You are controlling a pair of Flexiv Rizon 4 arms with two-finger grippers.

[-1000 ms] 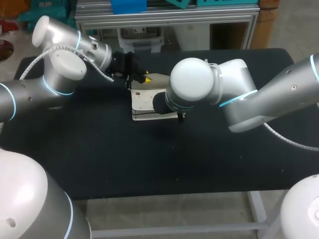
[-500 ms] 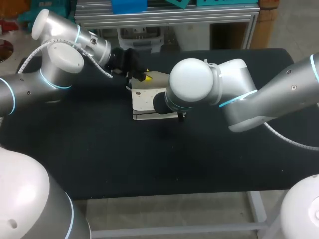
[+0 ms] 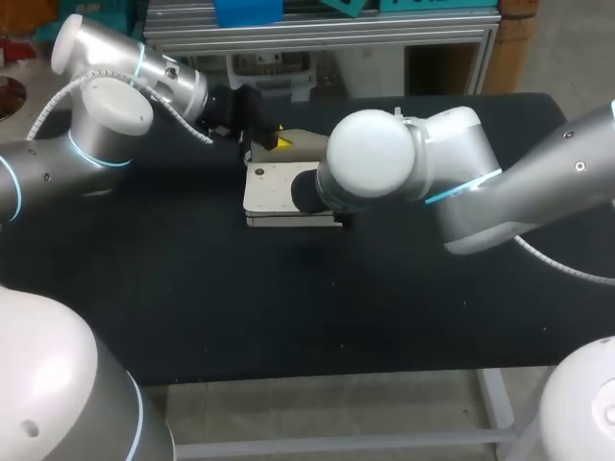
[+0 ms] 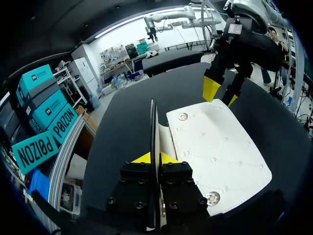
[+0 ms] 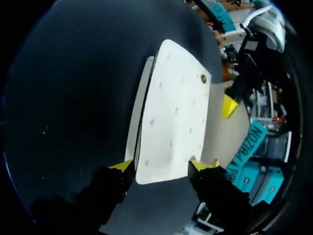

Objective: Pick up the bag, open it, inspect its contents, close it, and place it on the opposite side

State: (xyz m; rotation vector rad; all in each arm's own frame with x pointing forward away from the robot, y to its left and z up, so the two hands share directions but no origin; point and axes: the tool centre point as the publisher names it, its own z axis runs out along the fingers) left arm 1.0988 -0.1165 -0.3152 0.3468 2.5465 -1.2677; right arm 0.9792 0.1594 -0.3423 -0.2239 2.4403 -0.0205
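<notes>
The white bag (image 3: 277, 190) lies flat on the black table, studded with small snaps. My left gripper (image 3: 276, 144) is at its far edge, shut on the raised flap (image 4: 152, 128), which stands edge-on between the yellow tips of that gripper (image 4: 156, 157). The bag's body (image 4: 220, 152) stretches ahead of it. My right gripper (image 5: 161, 165) is open at the bag's opposite end, its tips standing either side of the bag's (image 5: 173, 112) edge. In the head view the right arm's large joint (image 3: 370, 168) hides that gripper. The right gripper (image 4: 221, 94) shows beyond the bag in the left wrist view.
The black tabletop (image 3: 192, 288) spreads out around the bag, with its front edge (image 3: 336, 370) nearest me. Both arms meet over the far middle of the table.
My right gripper has opened and let go of the bag's end. The left arm has drawn back a little to the left, and the bag has shifted left with it.
</notes>
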